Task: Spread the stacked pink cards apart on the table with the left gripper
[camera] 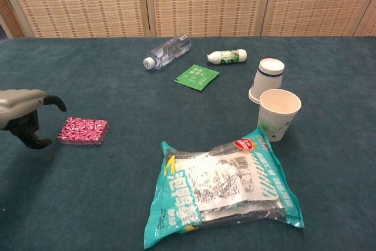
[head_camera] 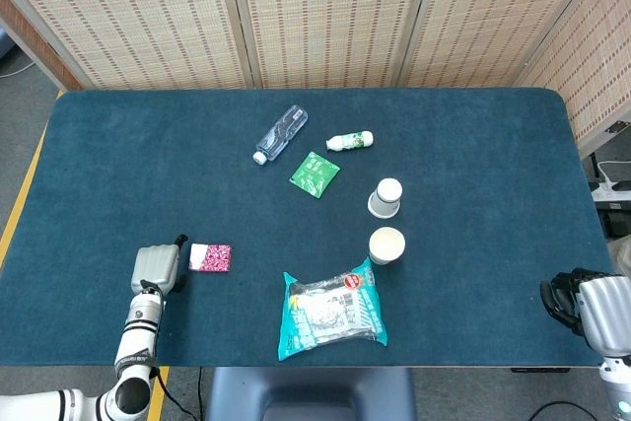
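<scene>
Cards (camera: 83,130) still stacked, thin, light, probably slippery; press top and push sideways. Left hand (camera: 26,119) at 9 o'clock, fingers apart, holding nothing.

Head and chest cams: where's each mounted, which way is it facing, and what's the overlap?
Head view: high up, looking steeply down on the whole table; shows the left arm and left robot hand beside the pink cards, and the right robot hand at the table's right edge.
Chest view: low, looking forward across the table to the screen; only the left robot hand shows.
Shared: cards, snack bag, cups, bottles, green packet.
</scene>
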Available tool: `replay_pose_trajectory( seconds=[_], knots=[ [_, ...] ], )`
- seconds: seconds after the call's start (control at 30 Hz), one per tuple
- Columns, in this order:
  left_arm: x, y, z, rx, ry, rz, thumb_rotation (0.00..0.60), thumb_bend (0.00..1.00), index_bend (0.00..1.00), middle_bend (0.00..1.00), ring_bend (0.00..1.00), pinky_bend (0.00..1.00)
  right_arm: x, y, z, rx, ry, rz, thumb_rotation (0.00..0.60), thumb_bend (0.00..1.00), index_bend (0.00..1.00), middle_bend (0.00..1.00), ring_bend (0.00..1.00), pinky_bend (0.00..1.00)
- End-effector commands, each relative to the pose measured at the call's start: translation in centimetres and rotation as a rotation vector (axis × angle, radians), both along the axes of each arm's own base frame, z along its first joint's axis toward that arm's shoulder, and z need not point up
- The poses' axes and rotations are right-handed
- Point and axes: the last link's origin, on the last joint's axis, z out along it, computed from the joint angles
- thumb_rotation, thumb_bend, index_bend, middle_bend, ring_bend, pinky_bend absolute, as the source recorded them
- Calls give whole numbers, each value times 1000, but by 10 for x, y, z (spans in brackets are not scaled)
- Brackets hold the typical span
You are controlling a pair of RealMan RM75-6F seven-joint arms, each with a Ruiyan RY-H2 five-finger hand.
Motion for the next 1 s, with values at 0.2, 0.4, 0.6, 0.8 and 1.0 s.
replay_pose_trajectory(
  seconds=[0.2,0.4,0.6,0.8,1.0],
  knots=[
    [18,-3,-15,33,-39,15,600,353,141,1000,1000,1000,0,1,0,11,0,1,600,438,1000,880,786,888],
    [22,-5,-30,42,-64,13,600,352,123,1000,1000,1000,0,1,2,13,-10,1,600,438,1000,880,786,888],
    [25,-3,-39,54,-73,-8,600,351,167,1000,1000,1000,0,1,2,15,-13,2,600,438,1000,880,786,888],
    [24,-2,-44,48,-67,-3,600,353,173,1000,1000,1000,0,1,3,15,-14,2,600,438,1000,880,786,888],
    [28,2,-46,86,-73,-16,600,345,203,1000,1000,1000,0,1,2,18,-12,1,600,438,1000,880,786,888]
  ],
)
